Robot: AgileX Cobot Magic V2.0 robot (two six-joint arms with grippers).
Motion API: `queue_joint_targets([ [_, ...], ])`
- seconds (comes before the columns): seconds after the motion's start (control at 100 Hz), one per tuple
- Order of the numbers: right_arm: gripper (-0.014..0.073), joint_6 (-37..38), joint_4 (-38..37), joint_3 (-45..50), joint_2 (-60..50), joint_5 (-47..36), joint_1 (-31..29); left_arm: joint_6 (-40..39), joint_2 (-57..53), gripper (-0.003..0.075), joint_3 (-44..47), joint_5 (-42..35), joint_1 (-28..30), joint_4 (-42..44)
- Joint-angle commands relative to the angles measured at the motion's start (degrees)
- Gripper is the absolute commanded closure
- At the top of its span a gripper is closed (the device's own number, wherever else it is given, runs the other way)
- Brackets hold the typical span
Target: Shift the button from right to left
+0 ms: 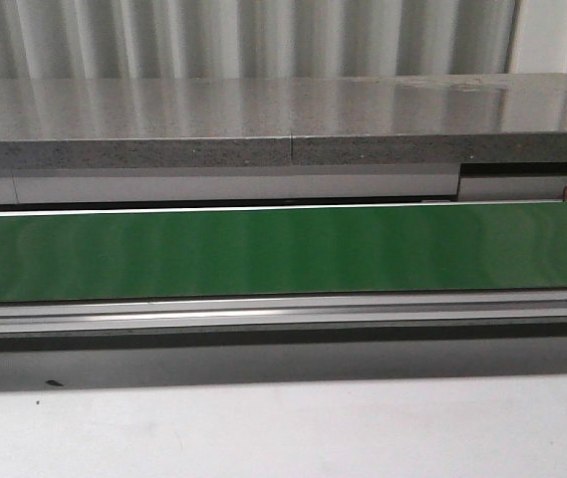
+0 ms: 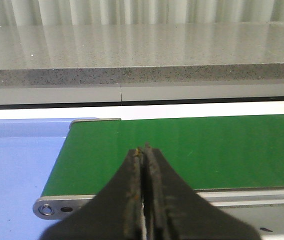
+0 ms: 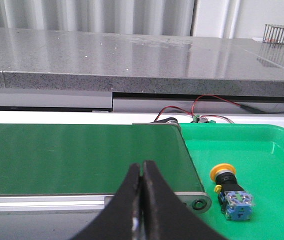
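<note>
button [image 3: 233, 192] lies on its side in the green tray [image 3: 276, 150], just beside the end of the green belt [image 3: 82, 157], yellow cap toward the back. right tool [image 3: 142, 172] hovers clenched and empty near it. left tool [image 2: 144, 155] is clenched too, over the belt beside a blue tray [image 2: 12, 165].

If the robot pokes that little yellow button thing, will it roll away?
Probably only a bit. The button lies on its side in the green tray; its round yellow cap could roll, but the boxy blue back should stop it. It looks stiff, small, likely light.
</note>
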Motion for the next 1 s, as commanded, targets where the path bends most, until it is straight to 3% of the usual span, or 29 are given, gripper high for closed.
queue_joint_targets([
  [0.0,0.066,-0.21,-0.58,-1.23,-1.09,-4.34,-0.17,-0.16,-1.65,0.0741,2.29,-4.82,0.09,-0.4],
  [0.99,0.0661,-0.21,-0.58,-4.41,-0.96,-2.6,-0.16,-0.16,-1.65,0.0741,2.29,-4.82,0.09,-0.4],
])
